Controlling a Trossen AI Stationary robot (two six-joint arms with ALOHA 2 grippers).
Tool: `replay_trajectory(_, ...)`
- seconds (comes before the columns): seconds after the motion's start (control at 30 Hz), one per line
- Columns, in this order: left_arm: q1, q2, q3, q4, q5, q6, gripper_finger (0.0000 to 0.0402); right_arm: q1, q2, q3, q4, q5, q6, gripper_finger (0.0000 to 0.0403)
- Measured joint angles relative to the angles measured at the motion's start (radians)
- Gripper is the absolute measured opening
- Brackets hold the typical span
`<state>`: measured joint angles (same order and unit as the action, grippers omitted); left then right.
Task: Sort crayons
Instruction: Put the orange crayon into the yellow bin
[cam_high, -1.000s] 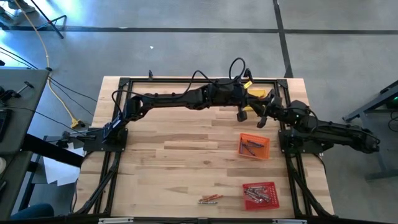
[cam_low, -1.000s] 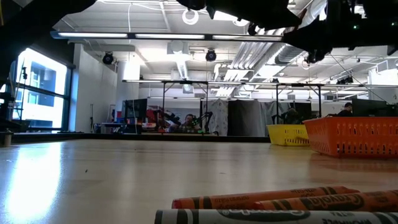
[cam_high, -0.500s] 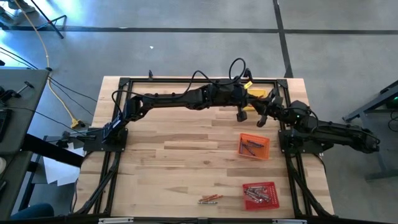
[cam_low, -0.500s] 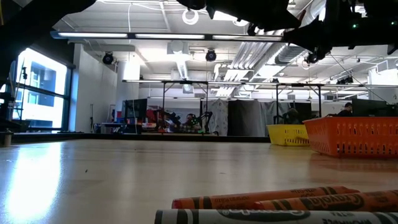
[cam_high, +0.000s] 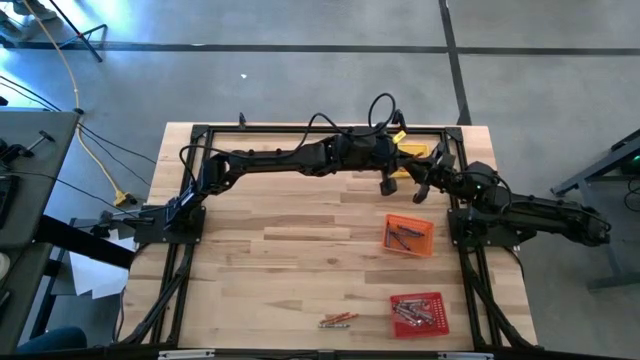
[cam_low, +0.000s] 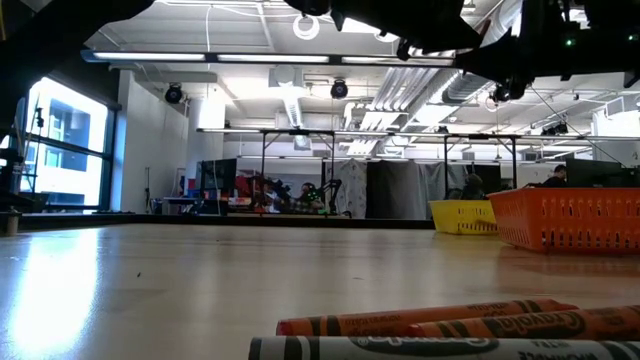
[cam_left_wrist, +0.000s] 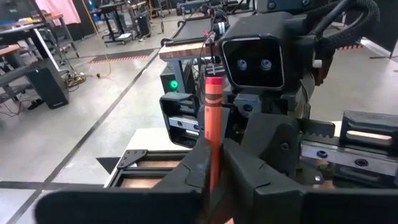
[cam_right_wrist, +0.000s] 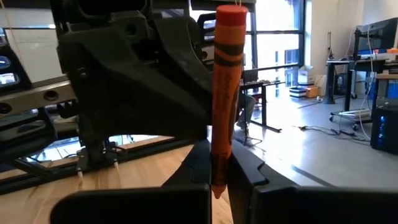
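At the near edge of the pale wooden tabletop (cam_high: 280, 250), three loose crayons (cam_low: 420, 335) are seen lying together: two orange and one grey. Just beside them a red square mesh tray (cam_high: 436, 300) is set, with several crayons inside; their number cannot be counted. Farther back an orange square mesh tray (cam_high: 427, 226) holds a few grey sticks. Beyond it, above the tabletop, the left tool (cam_high: 388, 185) and the right tool (cam_high: 421, 193) are met close together. In each wrist view one orange-red paper-wrapped crayon (cam_left_wrist: 213, 124) (cam_right_wrist: 227, 93) is pinched upright between pressed fingers; whether it is one and the same stick cannot be told. Behind them, one yellow square mesh tray (cam_high: 414, 149) is partly hidden.
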<state>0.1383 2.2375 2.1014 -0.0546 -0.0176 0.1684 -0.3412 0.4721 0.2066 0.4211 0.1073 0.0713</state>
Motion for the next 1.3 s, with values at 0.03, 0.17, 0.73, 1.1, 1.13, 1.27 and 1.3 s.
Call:
replay_trajectory(0.03,0.0,0.0,0.0,-0.005,0.002,0.0,0.0036,0.0,0.0,0.0,-0.002,0.003,0.0,0.0003)
replay_trajectory(0.17,-0.001,0.0,0.0,-0.014,0.006,0.0,0.0073,0.0,0.0,0.0,-0.005,0.008,0.002,0.0003)
replay_trajectory(0.73,-0.024,0.0,0.0,-0.225,-0.039,-0.026,0.0137,-0.301,0.16,0.002,-0.226,0.188,0.088,0.0003)
replay_trajectory(1.1,-0.148,0.0,0.0,-0.31,-0.181,0.019,0.0131,-0.472,0.529,0.062,-0.228,-0.017,0.109,0.0003)
replay_trajectory(1.13,-0.156,0.0,0.0,-0.324,-0.208,0.019,0.0131,-0.473,0.552,0.08,-0.241,-0.032,0.107,0.0003)
replay_trajectory(1.27,-0.185,0.0,0.0,-0.358,-0.303,0.001,0.0131,-0.473,0.628,0.173,-0.347,-0.055,0.076,0.0007)
replay_trajectory(1.3,-0.191,0.0,0.0,-0.357,-0.316,0.001,0.0131,-0.473,0.646,0.195,-0.377,-0.052,0.061,0.0008)
